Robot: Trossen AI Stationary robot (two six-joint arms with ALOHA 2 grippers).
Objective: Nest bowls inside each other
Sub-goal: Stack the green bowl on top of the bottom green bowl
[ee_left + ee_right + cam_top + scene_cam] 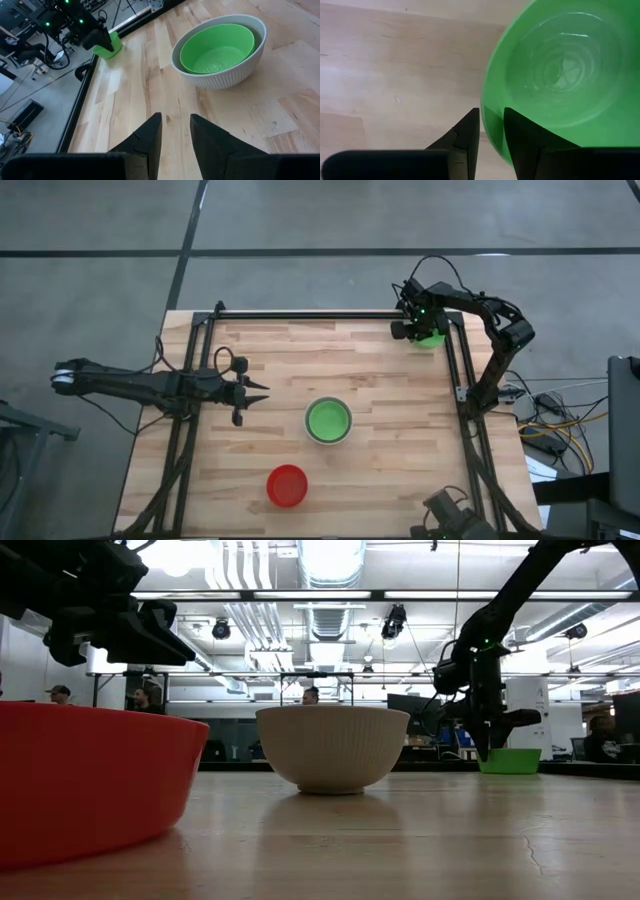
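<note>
A green bowl (560, 75) stands on its base at the table's far right corner (433, 339). My right gripper (491, 135) points down at its rim, one finger inside and one outside, with a narrow gap. The off-white bowl (309, 420) sits mid-table with a second green bowl (217, 50) nested in it. A red bowl (287, 485) stands near the front edge. My left gripper (175, 135) hovers at the table's left, slightly open, holding nothing. My right gripper's fingers come from above and straddle the green bowl's rim wall (487, 117), one inside and one outside. Whether they touch the wall I cannot tell. The bowl rests upright on the table.
Black frame rails run along the table's left, far and right sides (455, 370); the corner bowl stands close to them. Bare wood lies between the off-white bowl and the far right corner. People and equipment show in the room beyond the table.
</note>
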